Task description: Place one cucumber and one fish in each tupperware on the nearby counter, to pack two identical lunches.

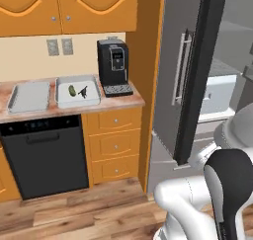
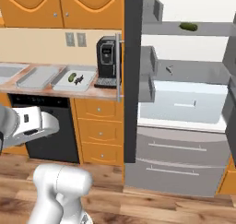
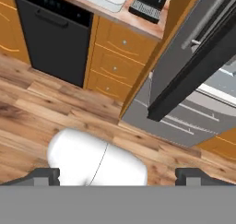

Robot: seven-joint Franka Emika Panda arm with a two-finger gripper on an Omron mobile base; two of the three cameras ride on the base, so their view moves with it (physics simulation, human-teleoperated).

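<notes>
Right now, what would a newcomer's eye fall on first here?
The open fridge, door swung wide, with a cucumber on its top shelf. On the counter, one tupperware holds a cucumber and a small dark fish; the other tupperware beside it is bare.

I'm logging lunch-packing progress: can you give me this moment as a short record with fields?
right tupperware: holds one cucumber and one fish
left tupperware: nothing in it
fridge: door open
second cucumber: on top fridge shelf
second fish: small dark item on shelf below, probably this
gripper: jaws open, holding nothing, over the floor
</notes>
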